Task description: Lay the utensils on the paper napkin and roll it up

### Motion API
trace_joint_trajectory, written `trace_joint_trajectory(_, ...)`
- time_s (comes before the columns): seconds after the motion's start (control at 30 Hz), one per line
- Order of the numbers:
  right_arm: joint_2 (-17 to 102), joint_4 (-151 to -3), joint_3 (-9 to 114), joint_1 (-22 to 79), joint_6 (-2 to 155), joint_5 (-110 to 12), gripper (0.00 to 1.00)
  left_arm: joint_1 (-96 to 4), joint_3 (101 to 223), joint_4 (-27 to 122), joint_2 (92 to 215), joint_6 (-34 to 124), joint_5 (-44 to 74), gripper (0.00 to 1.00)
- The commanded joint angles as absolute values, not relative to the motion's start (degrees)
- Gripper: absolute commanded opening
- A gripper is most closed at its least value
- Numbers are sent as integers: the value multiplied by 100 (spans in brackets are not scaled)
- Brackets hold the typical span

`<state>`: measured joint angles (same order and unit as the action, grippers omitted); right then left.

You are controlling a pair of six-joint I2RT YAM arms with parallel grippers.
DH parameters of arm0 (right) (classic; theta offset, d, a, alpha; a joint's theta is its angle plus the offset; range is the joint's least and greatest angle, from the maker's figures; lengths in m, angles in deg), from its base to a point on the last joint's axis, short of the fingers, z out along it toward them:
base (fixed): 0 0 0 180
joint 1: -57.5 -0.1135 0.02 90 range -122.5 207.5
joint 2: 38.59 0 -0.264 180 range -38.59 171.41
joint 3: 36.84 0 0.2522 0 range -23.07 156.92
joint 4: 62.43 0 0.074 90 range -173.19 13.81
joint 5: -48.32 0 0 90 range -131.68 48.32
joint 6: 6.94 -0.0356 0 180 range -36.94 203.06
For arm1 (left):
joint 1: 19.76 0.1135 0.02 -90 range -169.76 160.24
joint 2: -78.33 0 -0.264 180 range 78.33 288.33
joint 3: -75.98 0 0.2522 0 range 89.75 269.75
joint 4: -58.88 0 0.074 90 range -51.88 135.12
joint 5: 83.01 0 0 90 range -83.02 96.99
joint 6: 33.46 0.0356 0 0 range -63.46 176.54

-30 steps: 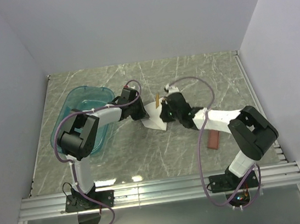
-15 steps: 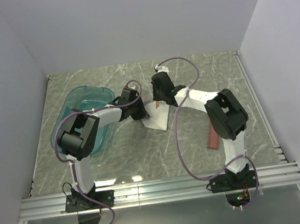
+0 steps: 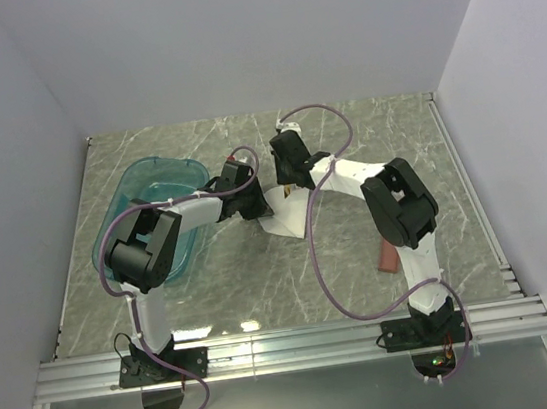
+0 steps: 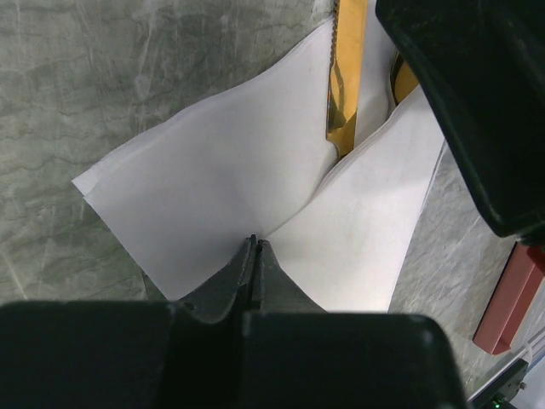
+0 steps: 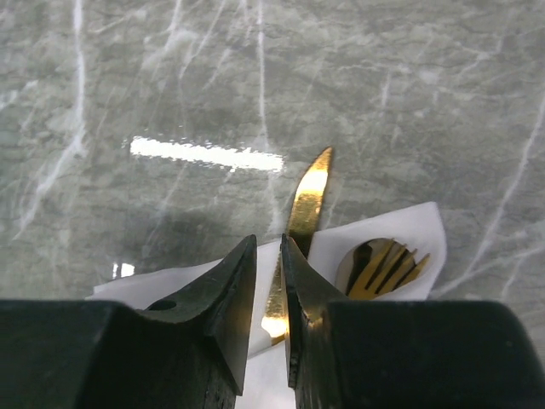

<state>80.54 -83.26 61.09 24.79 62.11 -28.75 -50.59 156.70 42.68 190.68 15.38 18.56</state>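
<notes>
The paper napkin [image 4: 247, 170] lies on the marble, folded up into a V. My left gripper [image 4: 255, 241] is shut on its near edge, pinching the crease; from above it sits at the napkin's [image 3: 287, 218] left side. The utensils rest in the fold: a gold knife [image 5: 308, 192] pokes out past the napkin's far edge, and a gold fork and spoon [image 5: 383, 266] lie together on the napkin [image 5: 409, 230] beside it. My right gripper [image 5: 268, 243] hovers over the knife, jaws a narrow gap apart with nothing clamped between them. In the top view the right gripper [image 3: 292, 180] is at the napkin's far end.
A translucent teal tub [image 3: 138, 207] stands left of the napkin, under the left arm. A long reddish-brown tray [image 3: 389, 256] lies to the right near the right arm, also seen as the tray [image 4: 511, 294] in the left wrist view. The right arm's cable loops over the table's middle.
The right arm swung from the napkin's right side round to its far end, and its jaws opened a little. The knife still lies in the fold. The left gripper kept its pinch.
</notes>
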Motion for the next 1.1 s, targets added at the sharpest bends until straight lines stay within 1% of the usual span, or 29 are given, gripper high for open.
trace_joint_trajectory(0.0,8024,-8015,6095,2533,6284,-3244,25,-5105,15610,4248,19092,1585,1815,0)
trace_joint_trajectory(0.2,8278,-8111,6209,2533,6196,-3298,21,-5105,15663,4151,19109,1576,1762,0)
trace_joint_trajectory(0.3,8402,-8427,6376,2551,6083,-3123,19,-5105,15716,4046,19153,1585,1674,0)
trace_joint_trajectory(0.53,8498,-8805,6403,2647,5889,-3044,18,-5105,15707,3976,19171,1532,1648,0)
trace_joint_trajectory(0.7,8235,-8595,6060,2726,5871,-2912,17,-5105,15795,3870,19267,1497,1604,0)
trace_joint_trajectory(0.93,8103,-8787,6130,2744,6003,-2613,17,-5105,15795,3817,19294,1462,1560,0)
trace_joint_trajectory(1.07,7980,-8753,6130,2753,5950,-2718,19,-5113,15786,3852,19303,1453,1586,0)
